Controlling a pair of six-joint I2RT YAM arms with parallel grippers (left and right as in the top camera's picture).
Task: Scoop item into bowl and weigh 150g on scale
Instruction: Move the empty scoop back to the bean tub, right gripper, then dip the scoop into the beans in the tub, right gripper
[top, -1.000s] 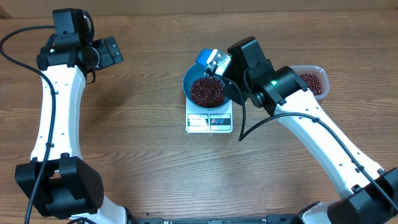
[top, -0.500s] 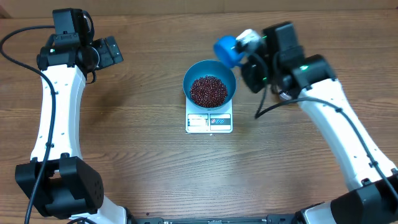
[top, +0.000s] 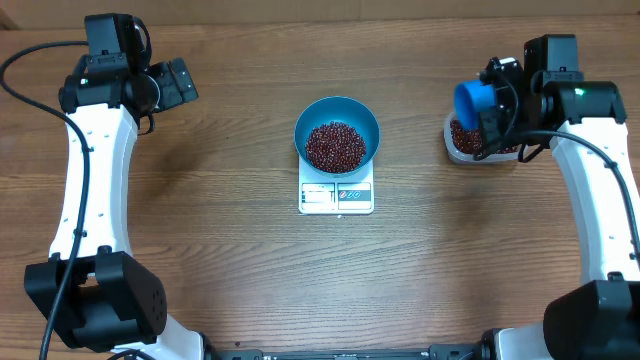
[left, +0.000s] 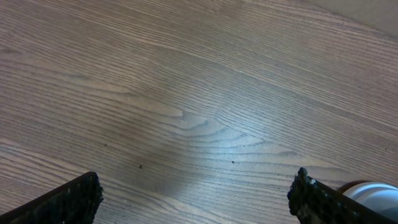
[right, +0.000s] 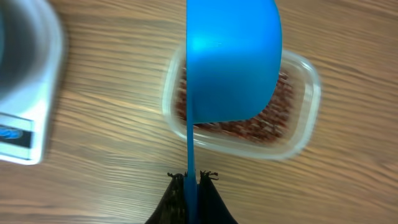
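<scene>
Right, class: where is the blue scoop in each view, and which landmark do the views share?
Overhead: blue scoop far right, over the clear tub's left end.
Left wrist: not in it.
Right wrist: top centre, above the tub.
Shared landmark: the white scale, centre overhead, left edge in right wrist.

Overhead, only the near strip of the small white square kitchen scale (top: 336, 196) shows. The rest lies under the round bright blue bowl (top: 337, 108), and the scale's figures are too small to read. The small blue handled scoop (top: 472, 102) hides part of the clear rounded-rectangular plastic tub (top: 455, 152). From the right wrist, the scale is blurred and cut by the left edge. From the left wrist, a white rounded thing (left: 373, 193) in the bottom right corner is cropped beyond telling.
</scene>
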